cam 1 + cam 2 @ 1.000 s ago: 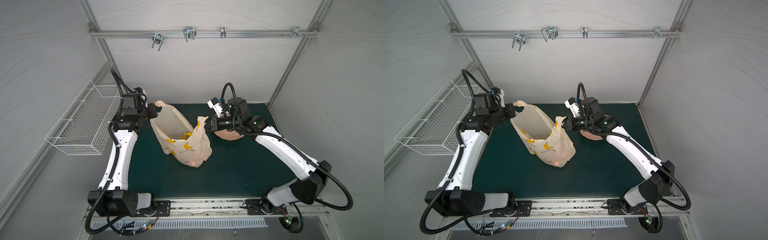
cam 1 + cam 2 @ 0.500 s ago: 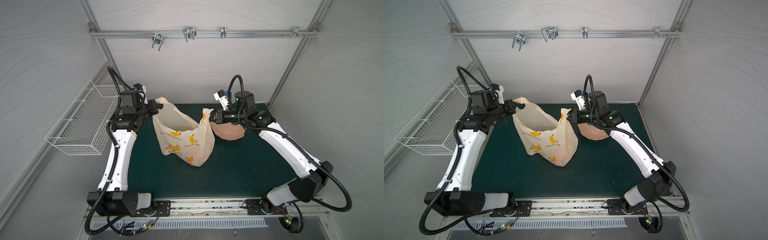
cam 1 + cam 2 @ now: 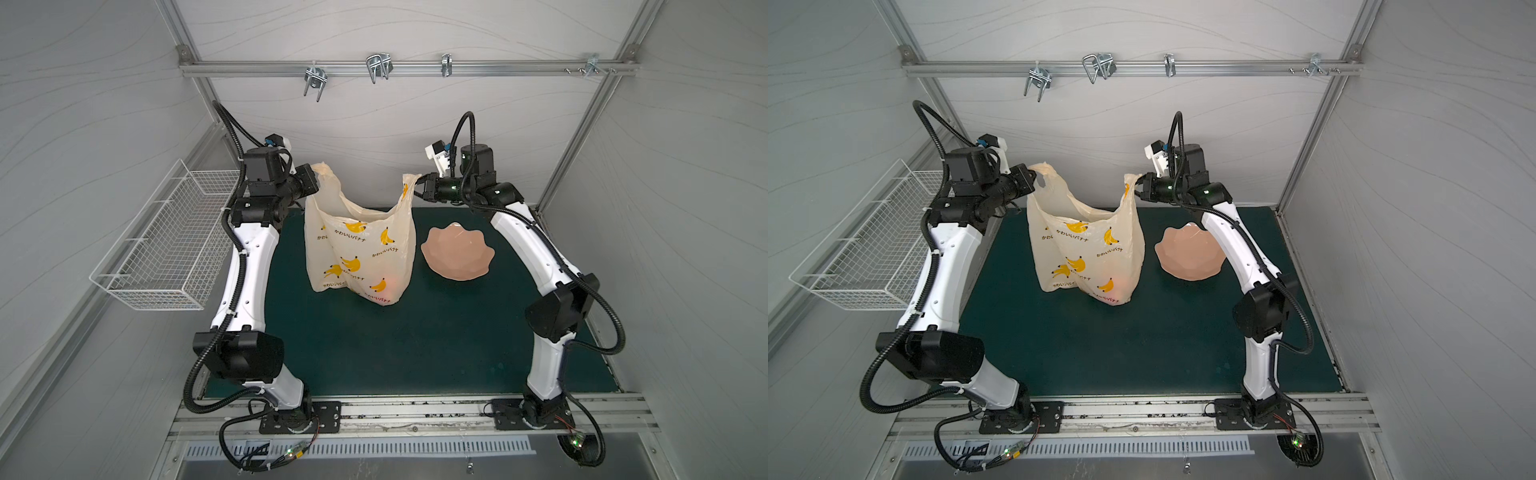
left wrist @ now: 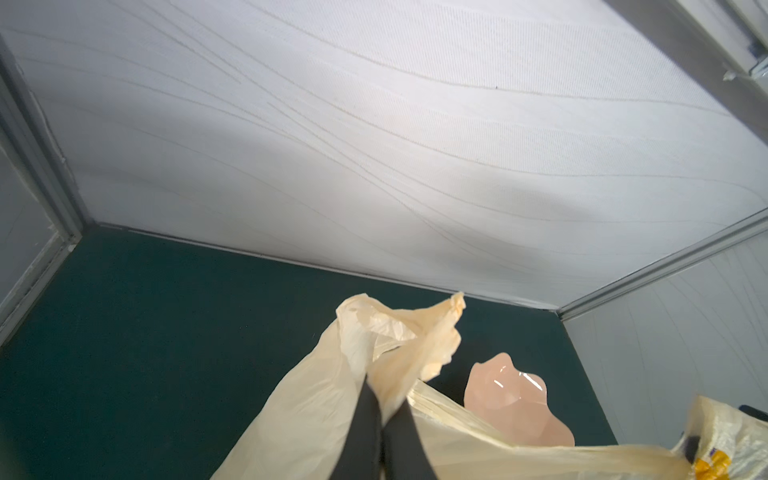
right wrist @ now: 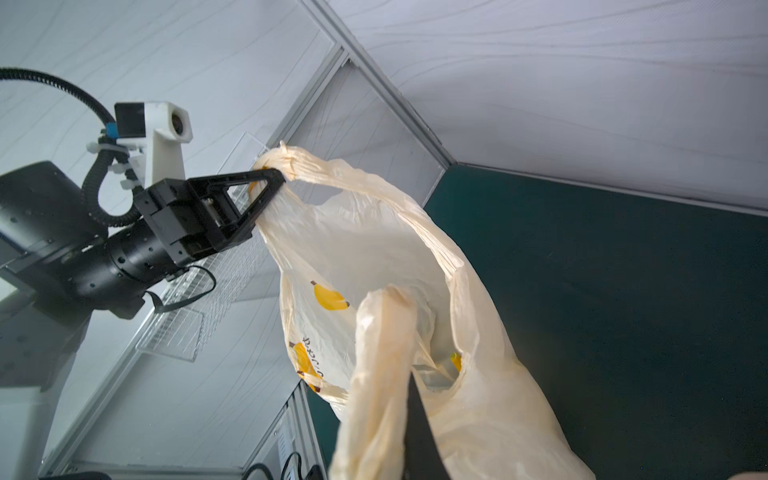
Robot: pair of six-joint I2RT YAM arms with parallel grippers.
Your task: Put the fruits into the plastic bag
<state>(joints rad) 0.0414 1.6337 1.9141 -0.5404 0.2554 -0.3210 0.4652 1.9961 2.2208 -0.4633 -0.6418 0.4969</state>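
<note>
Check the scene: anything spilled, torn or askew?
Nothing stands out. The plastic bag hangs upright by its handles from the left gripper and right gripper, no tear visible, nothing spilled on the green mat; the pink dish sits empty.

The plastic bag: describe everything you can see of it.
The plastic bag is thin, crinkly, cream-coloured and semi-transparent, printed with yellow bananas and dark lettering. It hangs upright with its mouth open, stretched between the left gripper and the right gripper, each shut on one handle loop. An orange-red shape shows through near its bottom, over the green mat.
</note>
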